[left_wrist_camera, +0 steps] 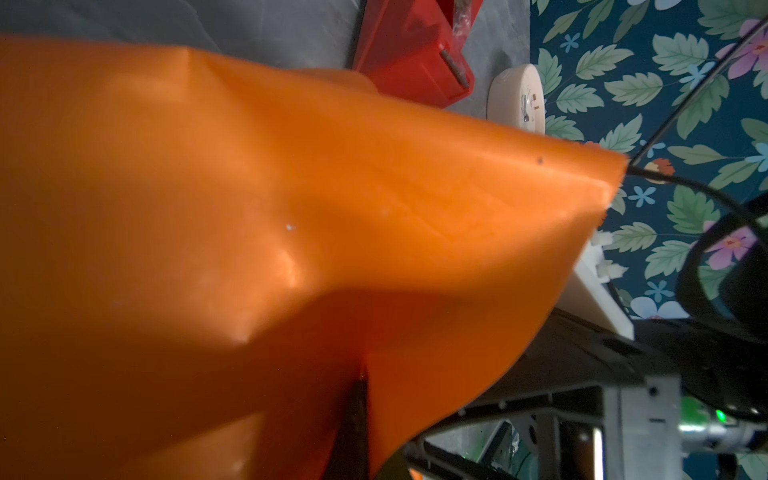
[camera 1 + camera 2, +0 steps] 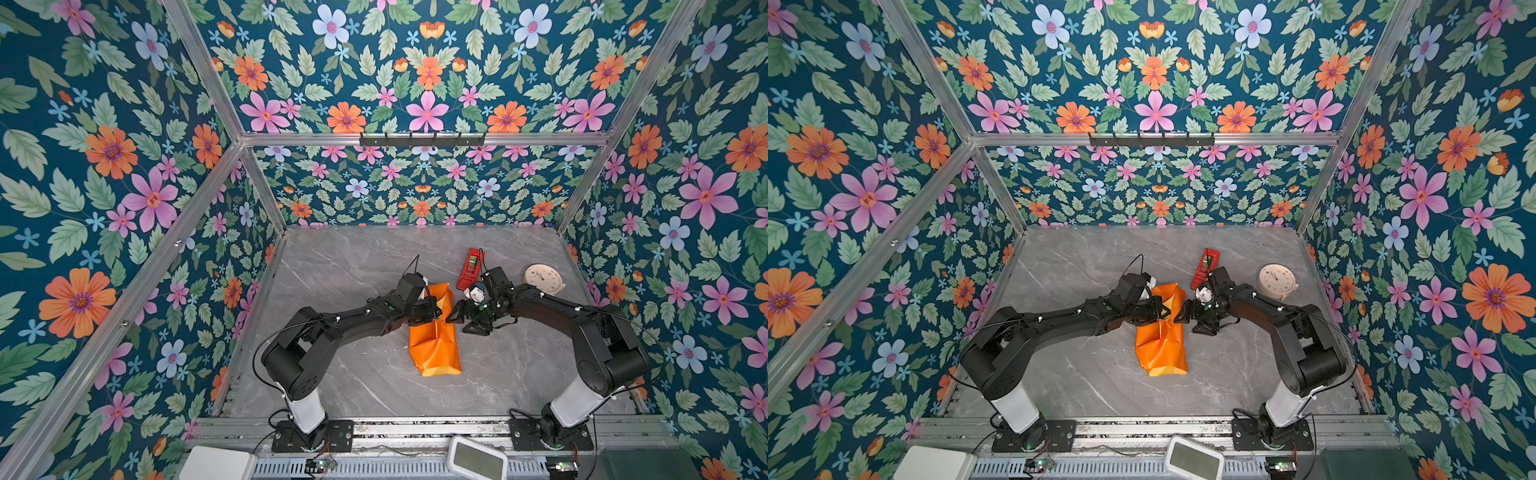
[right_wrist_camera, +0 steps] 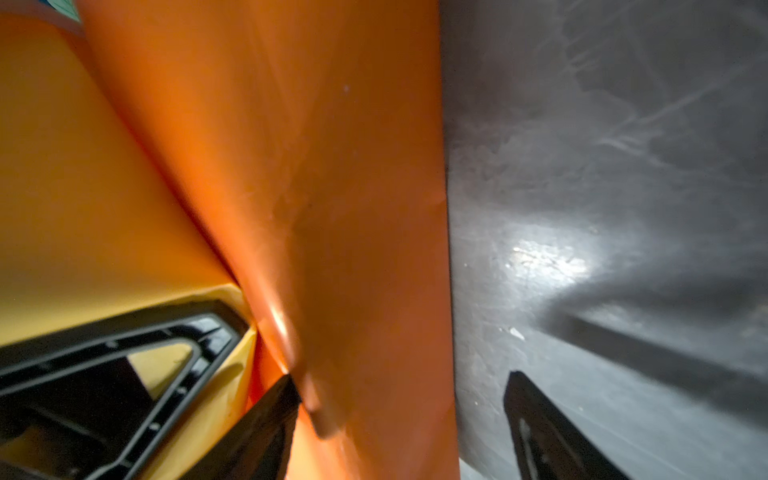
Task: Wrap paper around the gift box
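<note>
As seen at the left gripper point(image 2: 432, 311), pinched fully shut on a flap of the paper point(image 2: 436, 345). Holds that flap up off the tabletop point(image 2: 353, 270), with the shiny orange face turned out. From the left wrist view, only one dark fingertip point(image 1: 353, 411) to see, poking up against the orange sheet and mostly covered by it.

Over at the right gripper point(image 2: 465, 322), spread wide and holding nothing. Sits low, just beside the paper's right edge. From the right wrist view, touches the orange face with one fingertip point(image 3: 270, 424) and hangs the other fingertip point(image 3: 540, 436) over bare grey tabletop, clear of the sheet. Looks across at a black finger point(image 3: 124, 334) of the left gripper, pressed on the yellow face of the sheet.

Further out, in both top views: paper folded into a long, creased shape in the middle of the tabletop, between the two arms, far end lifted and near end lying flat. Gift box hidden or out of sight; cannot tell which.

Just behind the right gripper, a red tape dispenser point(image 2: 469, 270). Beside that, near the right wall, a round cream clock point(image 2: 543, 279) lying face up.
</note>
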Available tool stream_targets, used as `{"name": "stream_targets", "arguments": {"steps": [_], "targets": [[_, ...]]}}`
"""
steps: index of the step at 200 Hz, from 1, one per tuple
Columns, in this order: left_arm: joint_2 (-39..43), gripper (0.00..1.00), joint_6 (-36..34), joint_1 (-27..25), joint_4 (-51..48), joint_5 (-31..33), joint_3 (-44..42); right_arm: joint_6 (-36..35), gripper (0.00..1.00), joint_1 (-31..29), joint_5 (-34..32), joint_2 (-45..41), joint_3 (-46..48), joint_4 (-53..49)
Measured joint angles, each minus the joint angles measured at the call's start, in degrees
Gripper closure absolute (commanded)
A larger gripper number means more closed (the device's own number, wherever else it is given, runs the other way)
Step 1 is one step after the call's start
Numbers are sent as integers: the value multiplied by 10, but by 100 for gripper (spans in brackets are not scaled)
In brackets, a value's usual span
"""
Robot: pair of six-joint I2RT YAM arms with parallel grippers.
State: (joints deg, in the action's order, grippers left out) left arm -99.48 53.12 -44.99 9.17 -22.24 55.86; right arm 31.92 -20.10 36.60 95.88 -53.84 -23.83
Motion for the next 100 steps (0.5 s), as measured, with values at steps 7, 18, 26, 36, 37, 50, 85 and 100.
{"name": "stream_targets", "arguments": {"steps": [7, 18, 26, 36, 37, 50, 85, 100], "targets": [[0, 100, 8, 0, 7, -1, -4, 0, 22, 0, 0, 0, 0, 0], [1, 100, 10, 0, 20, -3, -10, 0, 22, 0, 0, 0, 1, 1], [1, 100, 13, 1, 28, -3, -13, 0, 22, 0, 0, 0, 1, 1], [1, 100, 21, 1, 34, -4, -17, 0, 22, 0, 0, 0, 0, 1], [1, 100, 22, 1, 35, -4, -17, 0, 22, 0, 0, 0, 0, 1], [1, 100, 23, 1, 47, -5, -24, 0, 22, 0, 0, 0, 0, 0], [1, 100, 29, 2, 91, -5, -50, 0, 22, 0, -1, 0, -5, -2], [2, 100, 33, 2, 112, -4, -64, 0, 22, -1, -4, -1, -8, -5]]}}
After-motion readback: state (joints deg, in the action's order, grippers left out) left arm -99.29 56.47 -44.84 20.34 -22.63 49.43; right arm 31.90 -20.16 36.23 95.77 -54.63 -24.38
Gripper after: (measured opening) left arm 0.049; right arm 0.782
